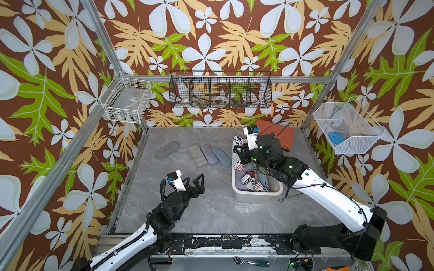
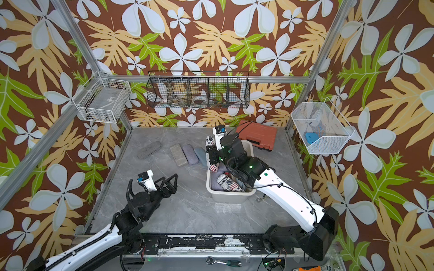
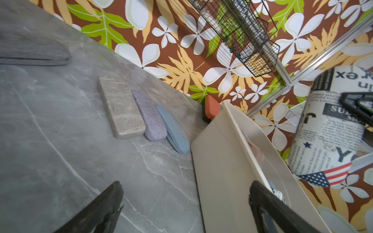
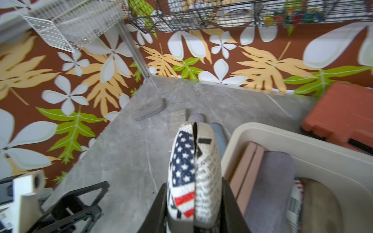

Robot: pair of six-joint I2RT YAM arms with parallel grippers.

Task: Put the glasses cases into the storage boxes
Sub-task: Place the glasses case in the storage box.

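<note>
My right gripper (image 4: 193, 185) is shut on a newspaper-print glasses case (image 4: 194, 161) with a flag patch. It holds the case upright over the left rim of the cream storage box (image 1: 256, 194), and the case (image 1: 237, 145) shows in both top views. Inside the box lie several cases, among them another newspaper-print one (image 1: 254, 184), a pink one (image 4: 246, 171) and a lavender-grey one (image 4: 270, 191). On the table left of the box lie a grey case (image 1: 167, 149), a stone-beige case (image 1: 197, 154), a lavender case (image 1: 208, 154) and a light blue case (image 1: 222, 156). My left gripper (image 1: 202, 183) hangs open and empty left of the box (image 3: 218, 161).
An orange-red tool case (image 1: 279, 133) lies behind the box at the back right. A wrench (image 1: 285, 198) rests on the table by the box's right front corner. A black wire basket (image 1: 220, 90) and two white baskets (image 1: 126, 99) (image 1: 345, 126) hang on the walls.
</note>
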